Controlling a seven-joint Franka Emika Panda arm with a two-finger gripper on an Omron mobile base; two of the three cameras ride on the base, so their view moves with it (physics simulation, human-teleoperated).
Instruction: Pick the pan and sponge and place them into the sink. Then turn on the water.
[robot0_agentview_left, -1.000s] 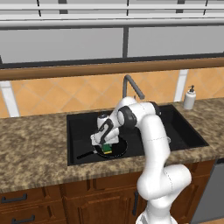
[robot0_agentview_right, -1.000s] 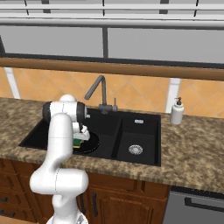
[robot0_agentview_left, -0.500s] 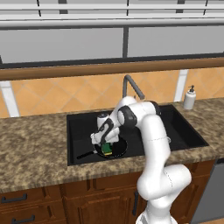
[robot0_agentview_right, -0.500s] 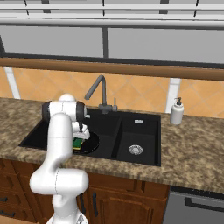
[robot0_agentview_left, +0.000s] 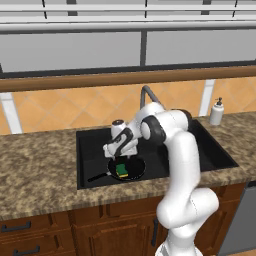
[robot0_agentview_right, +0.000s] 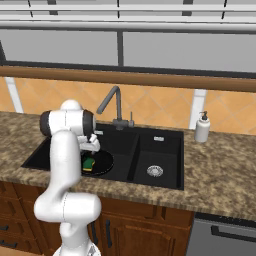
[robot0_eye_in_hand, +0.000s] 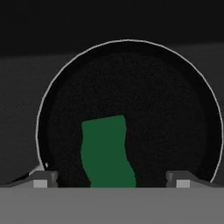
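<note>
The black pan (robot0_agentview_left: 131, 172) lies on the floor of the sink's (robot0_agentview_left: 95, 145) large basin, its thin handle pointing to the front left. The green and yellow sponge (robot0_agentview_left: 121, 170) rests inside the pan. My gripper (robot0_agentview_left: 118, 156) hangs just above them, open, with nothing between its fingers. In the hand view the sponge (robot0_eye_in_hand: 107, 153) lies flat in the pan (robot0_eye_in_hand: 166, 109), between and beyond my gripper (robot0_eye_in_hand: 112, 178) tips. From the right the sponge (robot0_agentview_right: 89, 164) shows in the pan (robot0_agentview_right: 102, 162) beside my arm. No water runs from the gooseneck faucet (robot0_agentview_left: 146, 93).
The smaller basin (robot0_agentview_right: 155, 152) with its round metal drain lies to the right of the large one. A white soap dispenser (robot0_agentview_right: 202, 128) stands on the granite counter at the back right. The faucet (robot0_agentview_right: 112, 102) rises behind the sink, close to my arm.
My jaws have spread wider and let go of the sponge, which now lies loose in the pan. The hand has risen away from the pan.
</note>
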